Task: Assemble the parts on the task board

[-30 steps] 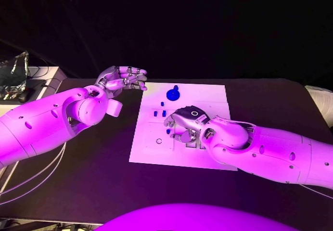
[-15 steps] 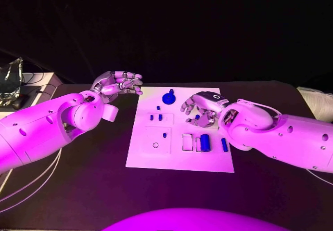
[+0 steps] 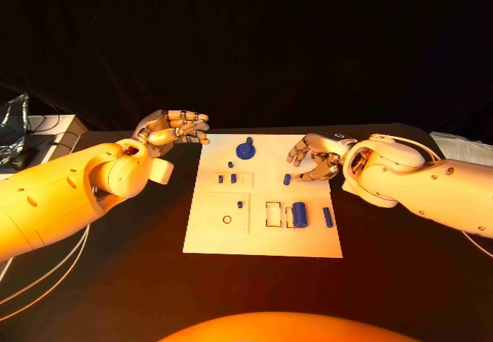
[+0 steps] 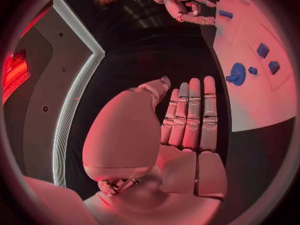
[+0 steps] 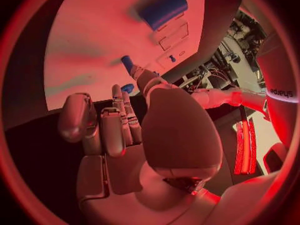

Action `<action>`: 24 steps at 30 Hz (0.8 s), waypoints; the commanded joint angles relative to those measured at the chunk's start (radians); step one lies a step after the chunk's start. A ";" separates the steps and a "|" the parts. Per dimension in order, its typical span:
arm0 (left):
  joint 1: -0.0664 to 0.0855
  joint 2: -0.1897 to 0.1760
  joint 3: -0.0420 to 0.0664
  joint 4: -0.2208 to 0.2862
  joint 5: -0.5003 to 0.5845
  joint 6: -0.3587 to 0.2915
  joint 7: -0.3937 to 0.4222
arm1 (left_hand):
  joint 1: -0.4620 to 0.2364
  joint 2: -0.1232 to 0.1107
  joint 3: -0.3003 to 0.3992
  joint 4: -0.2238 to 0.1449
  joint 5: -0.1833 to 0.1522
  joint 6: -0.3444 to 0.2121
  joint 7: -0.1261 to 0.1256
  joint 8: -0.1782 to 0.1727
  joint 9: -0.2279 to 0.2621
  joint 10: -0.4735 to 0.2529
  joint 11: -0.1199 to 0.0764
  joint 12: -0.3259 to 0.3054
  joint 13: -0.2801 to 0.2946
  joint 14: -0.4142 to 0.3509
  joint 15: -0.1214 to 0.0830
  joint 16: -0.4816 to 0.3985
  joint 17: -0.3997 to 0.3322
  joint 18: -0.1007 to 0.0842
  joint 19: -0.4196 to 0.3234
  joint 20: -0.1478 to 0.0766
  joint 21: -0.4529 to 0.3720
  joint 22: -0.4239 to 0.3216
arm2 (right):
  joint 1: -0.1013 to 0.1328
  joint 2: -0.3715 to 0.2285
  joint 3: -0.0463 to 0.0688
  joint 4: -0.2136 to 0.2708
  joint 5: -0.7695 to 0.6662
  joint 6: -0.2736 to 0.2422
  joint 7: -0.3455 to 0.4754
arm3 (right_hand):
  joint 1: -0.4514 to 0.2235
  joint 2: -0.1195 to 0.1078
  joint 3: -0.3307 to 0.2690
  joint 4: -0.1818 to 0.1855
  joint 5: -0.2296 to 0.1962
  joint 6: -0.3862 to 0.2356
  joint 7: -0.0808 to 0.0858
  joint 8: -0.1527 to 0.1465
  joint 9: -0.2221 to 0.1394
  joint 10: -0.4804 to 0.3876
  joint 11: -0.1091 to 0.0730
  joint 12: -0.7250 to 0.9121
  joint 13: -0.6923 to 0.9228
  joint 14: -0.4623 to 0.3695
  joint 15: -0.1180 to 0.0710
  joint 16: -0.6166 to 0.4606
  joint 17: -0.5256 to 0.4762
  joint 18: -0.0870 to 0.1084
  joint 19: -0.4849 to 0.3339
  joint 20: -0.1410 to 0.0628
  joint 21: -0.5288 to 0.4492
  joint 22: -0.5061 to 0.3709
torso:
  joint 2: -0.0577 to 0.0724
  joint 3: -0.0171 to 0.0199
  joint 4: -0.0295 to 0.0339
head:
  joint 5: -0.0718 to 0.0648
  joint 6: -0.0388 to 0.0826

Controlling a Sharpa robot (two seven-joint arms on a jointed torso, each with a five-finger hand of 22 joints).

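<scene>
Black table (image 3: 123,285), white task board (image 3: 262,239), blue parts (image 3: 300,214).

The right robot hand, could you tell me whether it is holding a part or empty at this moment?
Empty, as far as shows. The right robot hand hovers at the task board's right edge, fingers curled loosely apart, nothing between them; the wrist view agrees.

Matt white task board (image 3: 262,235), glossy plastic parts (image 3: 300,214), smooth metallic left hand (image 3: 172,127).

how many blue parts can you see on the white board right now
8 blue parts: a round knobbed one at the far edge, four small ones left of centre, one by the right hand, a cylinder, a thin bar. Others may be hidden.
</scene>
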 commanded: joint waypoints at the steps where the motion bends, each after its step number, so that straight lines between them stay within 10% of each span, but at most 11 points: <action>1: -0.001 0.002 0.001 0.001 0.003 0.019 0.008 | -0.009 0.001 -0.005 0.000 0.001 0.000 0.005 -0.004 -0.001 -0.007 0.001 -0.007 0.000 -0.007 -0.003 0.004 0.002 0.008 -0.010 0.000 -0.007 -0.001 | 0.000 0.008 -0.002 -0.007 -0.080 0.077 0.026 | 0.018 0.011 -0.041 0.009 0.002 -0.002 -0.010 0.000 -0.005 -0.010 0.001 0.010 0.000 0.034 0.008 0.007 0.001 0.012 -0.003 0.004 -0.006 0.041 | 0.001 -0.0001 0.0000 | 0.000 0.000; 13: -0.001 -0.003 0.001 0.004 0.003 0.018 0.007 | -0.010 0.000 -0.006 0.001 0.001 0.000 0.004 -0.004 -0.002 -0.008 0.001 -0.006 0.001 -0.008 -0.003 0.005 0.003 0.008 -0.010 0.000 -0.008 -0.002 | -0.009 0.040 -0.010 -0.021 -0.134 0.068 0.017 | 0.046 0.039 -0.046 0.031 0.005 0.033 -0.003 0.016 -0.011 0.021 -0.007 0.041 0.004 0.031 0.002 0.000 -0.011 0.008 0.009 -0.001 0.016 0.052 | 0.004 -0.0017 0.0014 | 0.001 -0.005; 18: -0.001 -0.004 0.001 0.005 0.003 0.017 0.007 | -0.010 0.000 -0.006 0.001 0.001 0.000 0.004 -0.004 -0.002 -0.008 0.001 -0.006 0.001 -0.008 -0.003 0.005 0.003 0.008 -0.010 0.000 -0.008 -0.002 | -0.017 0.052 -0.012 -0.027 -0.147 0.027 0.000 | 0.045 0.054 0.031 0.070 -0.013 0.075 0.012 0.028 -0.020 0.047 -0.007 0.048 -0.002 0.032 -0.003 -0.001 -0.016 0.005 0.016 -0.003 0.029 0.060 | 0.003 -0.0003 0.0005 | 0.003 -0.008; 24: -0.001 -0.005 0.001 0.006 0.003 0.017 0.006 | -0.010 0.001 -0.006 0.001 0.001 0.000 0.004 -0.004 -0.002 -0.008 0.001 -0.006 0.001 -0.008 -0.003 0.005 0.004 0.008 -0.010 0.001 -0.008 -0.002 | -0.024 0.063 -0.013 -0.024 -0.154 0.018 -0.007 | 0.036 0.021 0.146 0.098 -0.024 0.120 0.007 0.041 -0.028 0.098 -0.016 0.040 -0.002 0.034 -0.007 0.002 -0.015 0.001 0.025 -0.008 0.054 0.076 | 0.002 -0.0005 0.0003 | 0.004 -0.012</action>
